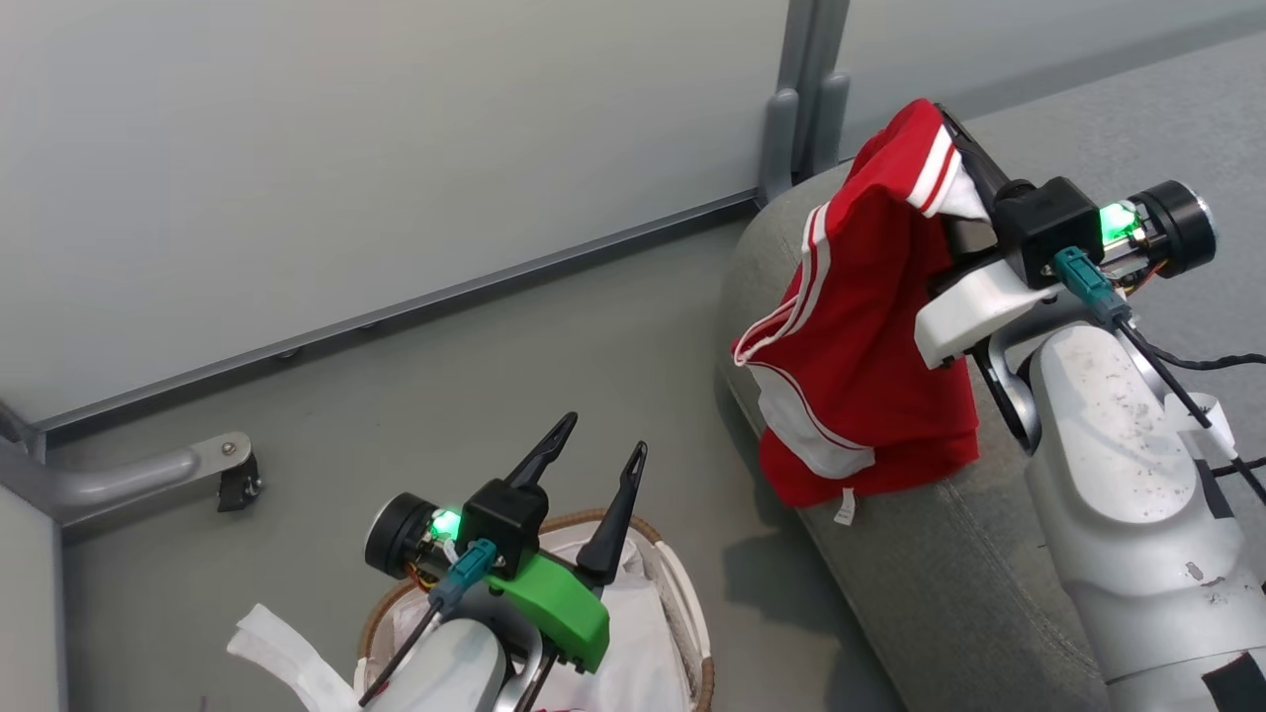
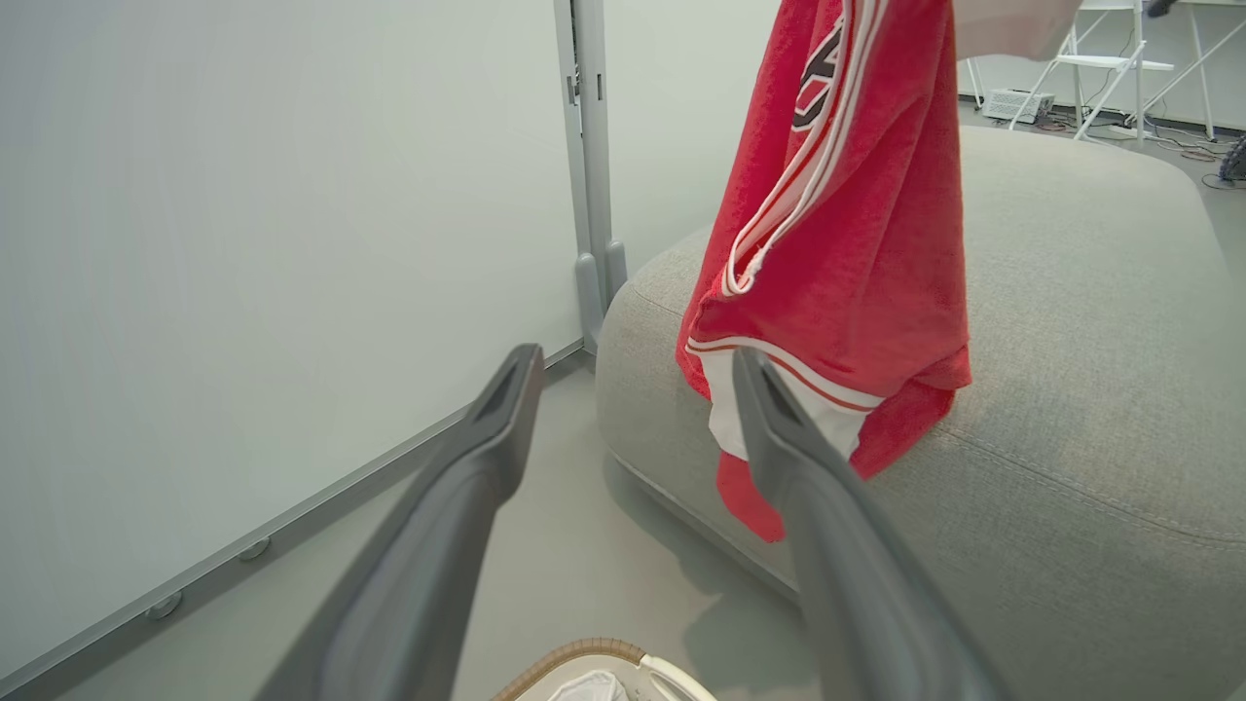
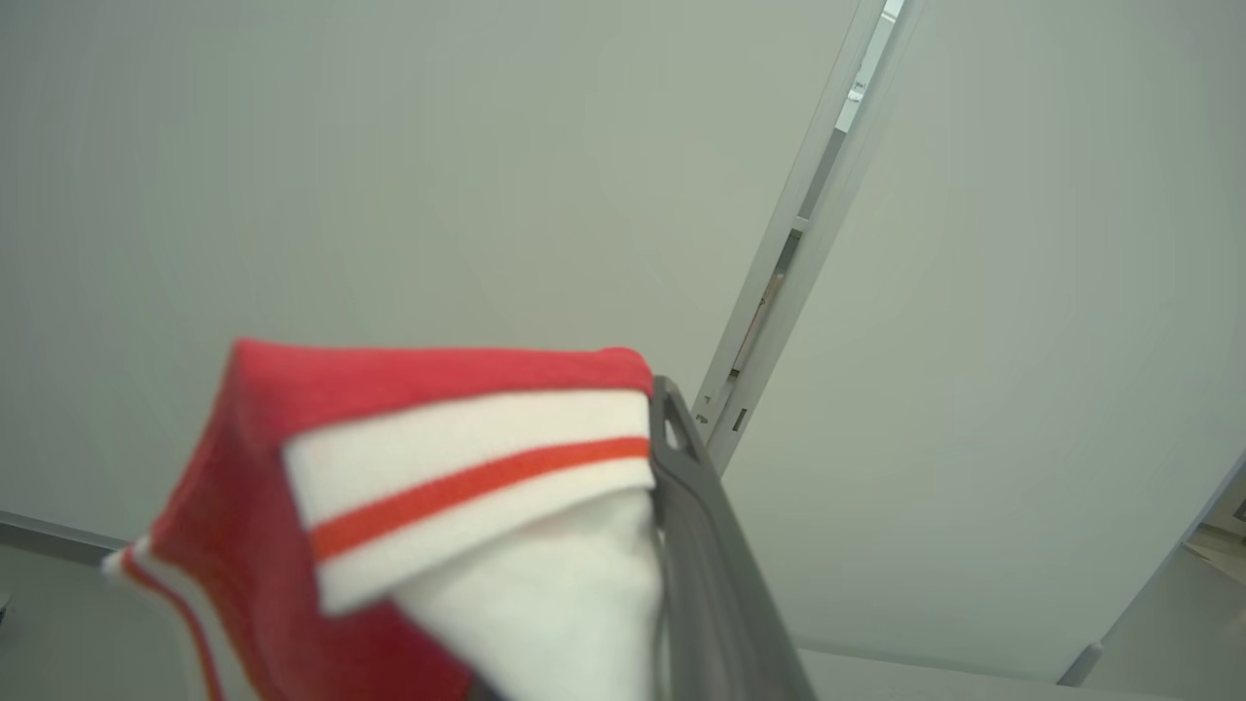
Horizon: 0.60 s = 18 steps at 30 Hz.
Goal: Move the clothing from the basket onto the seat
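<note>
The right end effector (image 1: pixel 947 127) sits in the upper right of the head view, raised above the seat (image 1: pixel 910 574), with its fingers clamped on the clothing (image 1: pixel 860 336). In the right wrist view one dark finger (image 3: pixel 686 467) presses against a bunched fold of white-and-red trim, and the other finger is hidden under the fabric. The red garment with white stripes hangs down from that grip. Its lower hem and a small white tag reach the rounded front corner of the grey seat, right of centre in the head view. Whether the hem rests on the upholstery or only hangs just in front of it cannot be told. In the left wrist view part of a dark letter logo (image 2: pixel 816 78) shows near the top of the garment. The left end effector (image 1: pixel 605 435) is at lower centre of the head view with its two dark fingers spread apart and nothing between them. It is poised over the basket (image 1: pixel 645 529), whose brown woven rim and white liner (image 1: pixel 633 643) show around it at the bottom edge. The basket stands on the grey floor (image 1: pixel 554 376), near the seat but apart from it. A pale wall panel (image 1: pixel 396 148) fills the upper left.
</note>
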{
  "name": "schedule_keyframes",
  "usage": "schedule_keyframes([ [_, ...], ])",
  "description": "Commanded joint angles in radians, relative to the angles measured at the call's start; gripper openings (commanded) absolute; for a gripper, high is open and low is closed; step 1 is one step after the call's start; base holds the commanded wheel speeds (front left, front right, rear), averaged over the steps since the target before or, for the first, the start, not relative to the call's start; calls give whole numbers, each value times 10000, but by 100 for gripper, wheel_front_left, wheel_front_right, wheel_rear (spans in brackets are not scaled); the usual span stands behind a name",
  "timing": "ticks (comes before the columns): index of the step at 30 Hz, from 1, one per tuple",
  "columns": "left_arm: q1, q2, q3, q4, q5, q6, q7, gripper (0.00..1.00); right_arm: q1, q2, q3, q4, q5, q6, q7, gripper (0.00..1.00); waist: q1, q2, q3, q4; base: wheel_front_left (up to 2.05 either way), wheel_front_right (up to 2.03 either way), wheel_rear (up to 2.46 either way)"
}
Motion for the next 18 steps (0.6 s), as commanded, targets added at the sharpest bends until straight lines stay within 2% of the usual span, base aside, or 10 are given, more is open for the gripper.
schedule_keyframes([
  [1,127,-1,58,42,166,-65,-9,100,-193,-92,19,13,-36,-14,-7,0,0,0,345,-679,0,0,0],
  [9,-207,-122,56,173,418,-224,-9,100,-560,-509,-198,-7,102,-14,-7,0,0,0,911,-1037,0,0,0],
  [12,-358,-134,-3,212,522,-249,-9,100,-845,-696,-201,92,157,-14,-7,0,0,0,1249,-930,0,0,0],
  [18,-895,86,14,197,761,-302,-9,100,-2464,-1649,-209,541,110,-14,-6,0,0,0,2325,-451,0,0,0],
])
